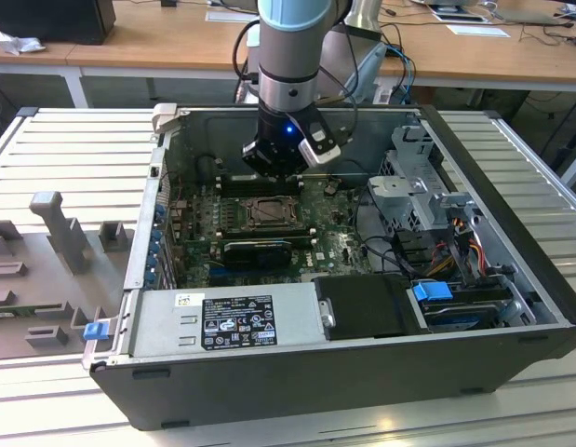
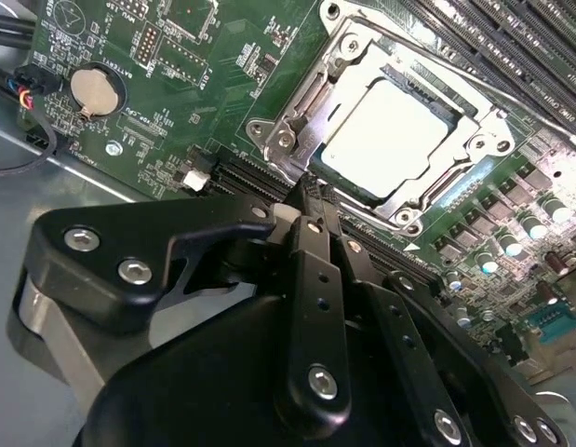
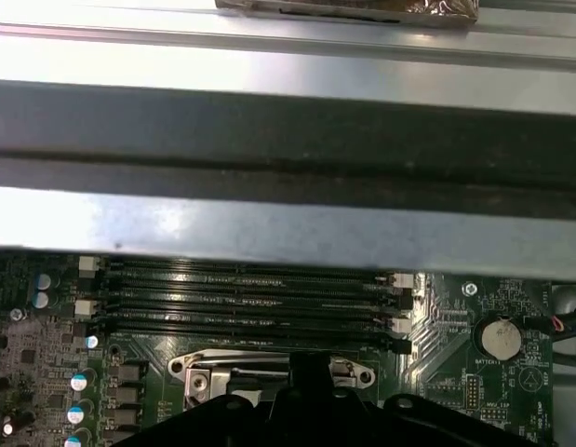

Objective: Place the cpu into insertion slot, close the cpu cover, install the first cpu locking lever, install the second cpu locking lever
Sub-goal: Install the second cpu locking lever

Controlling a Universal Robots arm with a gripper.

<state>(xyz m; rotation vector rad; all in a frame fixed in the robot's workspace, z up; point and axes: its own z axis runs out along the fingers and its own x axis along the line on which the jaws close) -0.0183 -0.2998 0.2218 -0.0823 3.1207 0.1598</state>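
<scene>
The cpu [image 2: 385, 135] lies flat in the insertion slot [image 1: 267, 212] on the green motherboard, its pale metal top showing. The cpu cover [image 2: 297, 112], a silver frame plate, is down around it, and the chip shows through its window. A shiny metal lever bar [image 2: 304, 93] runs along one side of the frame. My gripper [image 2: 311, 189] is shut and holds nothing; its black fingertips hover just beside the cover's corner. In the exterior view the gripper [image 1: 276, 172] hangs over the far edge of the socket. The cover's edge [image 3: 269, 368] shows beside the memory slots.
The open computer case [image 1: 511, 270] lies on a slatted metal table. A black graphics card [image 1: 258, 250] sits in front of the socket and long black memory slots [image 3: 241, 293] behind it. A power supply [image 1: 222, 321], a drive cage [image 1: 413, 191], cables and a coin battery [image 2: 92, 90] surround the board.
</scene>
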